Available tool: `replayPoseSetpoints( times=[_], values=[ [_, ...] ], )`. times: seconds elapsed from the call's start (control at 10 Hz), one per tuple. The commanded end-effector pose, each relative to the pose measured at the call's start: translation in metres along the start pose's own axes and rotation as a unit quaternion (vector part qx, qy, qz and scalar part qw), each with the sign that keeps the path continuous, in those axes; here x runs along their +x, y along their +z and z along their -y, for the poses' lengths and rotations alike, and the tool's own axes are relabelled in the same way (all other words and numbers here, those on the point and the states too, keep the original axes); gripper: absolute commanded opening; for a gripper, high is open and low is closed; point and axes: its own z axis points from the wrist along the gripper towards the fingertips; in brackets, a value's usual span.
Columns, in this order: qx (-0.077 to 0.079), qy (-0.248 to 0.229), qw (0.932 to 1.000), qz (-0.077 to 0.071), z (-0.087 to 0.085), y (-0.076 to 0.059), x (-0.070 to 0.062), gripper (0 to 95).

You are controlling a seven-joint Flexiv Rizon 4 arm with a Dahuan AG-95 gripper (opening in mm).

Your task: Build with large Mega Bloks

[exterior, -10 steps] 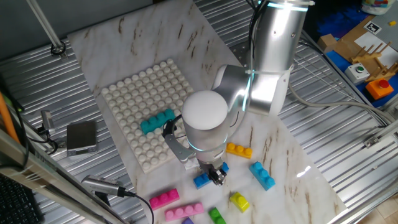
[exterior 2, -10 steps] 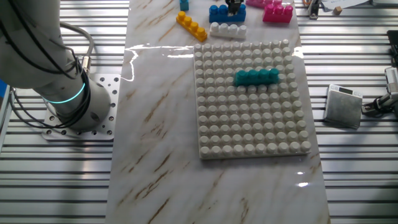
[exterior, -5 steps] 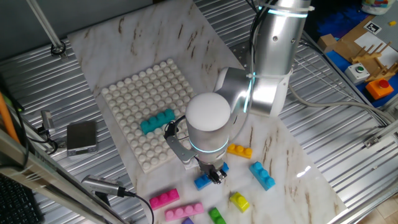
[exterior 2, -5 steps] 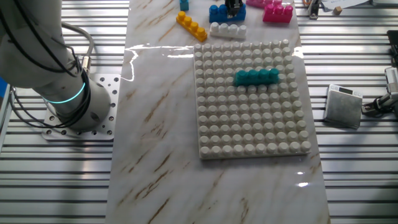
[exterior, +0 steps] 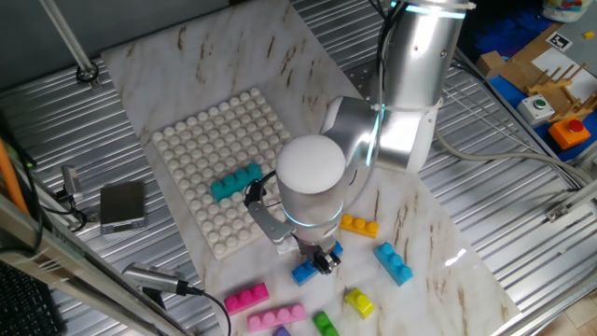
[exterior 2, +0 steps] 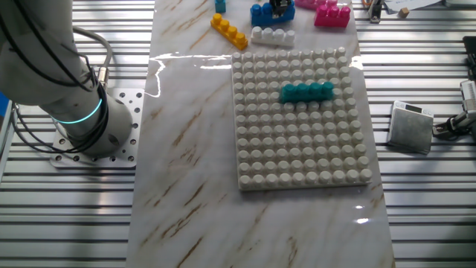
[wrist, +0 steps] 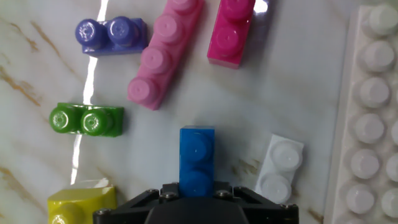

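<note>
My gripper [exterior: 325, 262] is down at the table's front, shut on the middle of a blue Mega Blok [exterior: 303, 272] that rests on the marble. In the hand view the blue brick [wrist: 197, 158] runs out from between the jaws of the gripper [wrist: 197, 190], with a white brick [wrist: 278, 169] just to its right. A teal brick [exterior: 235, 182] is pressed onto the white studded baseplate [exterior: 215, 140]. In the other fixed view the gripper [exterior 2: 280, 9] sits over the blue brick [exterior 2: 262, 15], beside the white brick [exterior 2: 272, 35].
Loose bricks lie around: orange [exterior: 359, 225], light blue [exterior: 394, 262], yellow [exterior: 359, 301], green [wrist: 86, 120], purple [wrist: 111, 34], light pink [wrist: 163, 56] and magenta [wrist: 230, 34]. A grey box [exterior: 122, 205] sits left of the baseplate. The arm's base [exterior 2: 82, 119] stands beside the marble.
The arm dipped very slightly and came back. The blue brick and the other bricks lie where they were.
</note>
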Motion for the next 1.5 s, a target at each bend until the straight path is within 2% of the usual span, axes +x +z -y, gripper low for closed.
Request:
replayPoseSetpoints(
  times=[0.1,0.4,0.6,0.8,1.2,1.5],
  values=[
    [-0.007,-0.01,0.9999,-0.004,0.008,-0.014,-0.002,0.0],
    [-0.008,-0.022,0.9996,-0.016,0.029,-0.048,-0.013,0.0],
    [-0.01,-0.038,0.999,-0.023,0.044,-0.058,-0.02,0.0],
    [-0.011,-0.053,0.9983,-0.024,0.054,-0.061,-0.022,0.0],
    [-0.011,-0.068,0.9973,-0.023,0.053,-0.061,-0.023,0.0],
    [-0.006,-0.049,0.9986,-0.018,0.053,-0.061,-0.023,0.0]
  ],
)
